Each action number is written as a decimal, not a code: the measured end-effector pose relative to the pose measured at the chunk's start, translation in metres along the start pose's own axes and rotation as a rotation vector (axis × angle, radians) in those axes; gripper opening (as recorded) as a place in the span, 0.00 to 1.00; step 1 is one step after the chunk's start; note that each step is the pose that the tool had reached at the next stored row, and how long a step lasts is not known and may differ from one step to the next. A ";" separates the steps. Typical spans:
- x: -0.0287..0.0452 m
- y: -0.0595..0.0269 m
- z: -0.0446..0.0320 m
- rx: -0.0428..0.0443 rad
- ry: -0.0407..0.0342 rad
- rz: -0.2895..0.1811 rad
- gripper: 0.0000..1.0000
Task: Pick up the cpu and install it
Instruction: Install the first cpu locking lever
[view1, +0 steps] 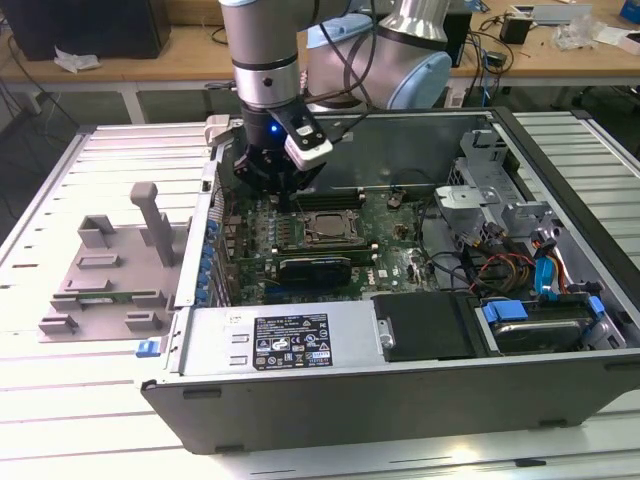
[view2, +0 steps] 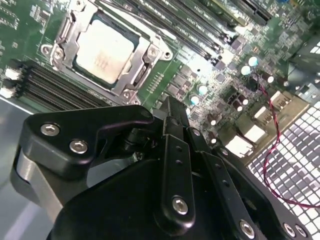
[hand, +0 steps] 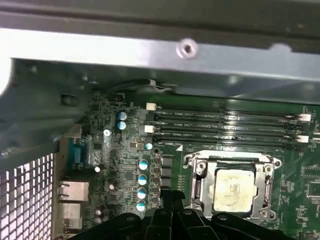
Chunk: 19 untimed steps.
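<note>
Cpu (view2: 104, 51) lies flat within its socket frame (view2: 142, 67), seemingly seated already, so the pincer (hand: 171, 198) hangs just beside it, toward the exterior view's left, closed on nothing.

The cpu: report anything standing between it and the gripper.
Nothing visible does. The cpu lies in the socket frame, its silver top uncovered in both wrist views. The gripper hangs over the motherboard beside that socket, with only open air between them.
</note>
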<state>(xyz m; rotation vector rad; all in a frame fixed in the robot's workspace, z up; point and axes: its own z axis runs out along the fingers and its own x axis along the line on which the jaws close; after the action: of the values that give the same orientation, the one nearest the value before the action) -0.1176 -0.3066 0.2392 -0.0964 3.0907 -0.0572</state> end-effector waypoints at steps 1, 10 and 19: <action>0.0009 0.0001 0.0000 -0.0096 -0.0006 0.000 0.11; 0.0052 0.0003 -0.0003 -0.0898 -0.0061 0.005 0.11; 0.0048 0.0000 -0.0082 -0.1051 -0.0084 0.005 0.11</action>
<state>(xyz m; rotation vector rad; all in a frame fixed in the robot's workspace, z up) -0.1228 -0.3066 0.2471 -0.0924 3.0844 0.1056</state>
